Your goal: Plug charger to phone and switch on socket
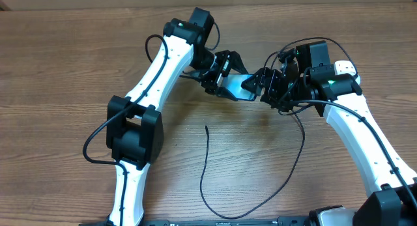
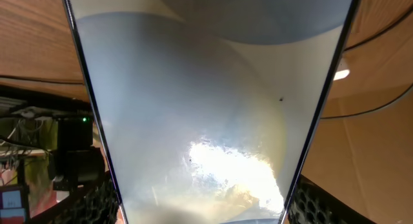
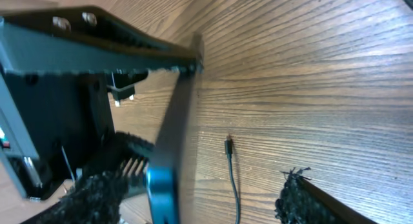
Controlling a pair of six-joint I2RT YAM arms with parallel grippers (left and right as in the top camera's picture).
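Phone (image 1: 236,84), long axis left to right, left claw (image 1: 220,79) clamped on one end, right claw (image 1: 264,88) apart at the other

No legible text, label, brand, number or sign in any view. Screen of phone (image 2: 206,108): plain glare, no characters. Small coloured panel (image 2: 11,203) at left edge of left wrist view: marks too blurred to read.
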